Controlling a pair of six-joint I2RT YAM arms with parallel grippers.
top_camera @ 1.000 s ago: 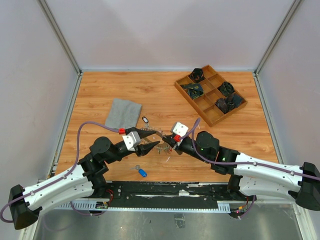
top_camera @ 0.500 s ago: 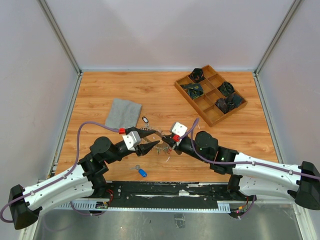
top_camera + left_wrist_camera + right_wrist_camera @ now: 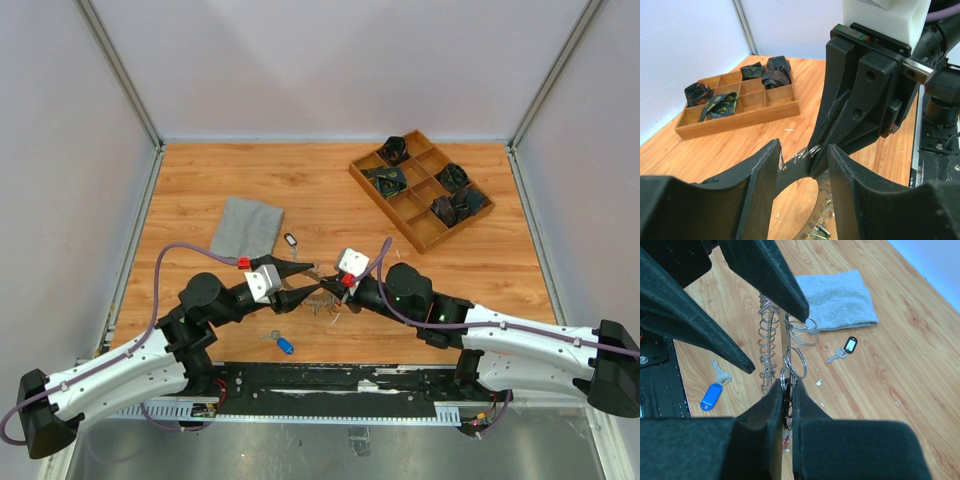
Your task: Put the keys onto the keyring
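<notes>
The right hand point(image 3: 337, 286) was closed tight on the keyring point(image 3: 768, 340), near the grey cloth point(image 3: 247, 226). The left hand point(image 3: 308, 281) stood half open around it, one finger perhaps touching a ring. A black-tagged key point(image 3: 291, 240) lay on the bench point(image 3: 300, 190) just beside the cloth.

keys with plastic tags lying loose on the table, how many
2: a blue-tagged key near the front edge, a black-tagged key beside the grey cloth. Others may be hidden.

Left end effector point(image 3: 315, 279) and right end effector point(image 3: 329, 284) tip to tip by the keyring point(image 3: 322, 300)
</notes>
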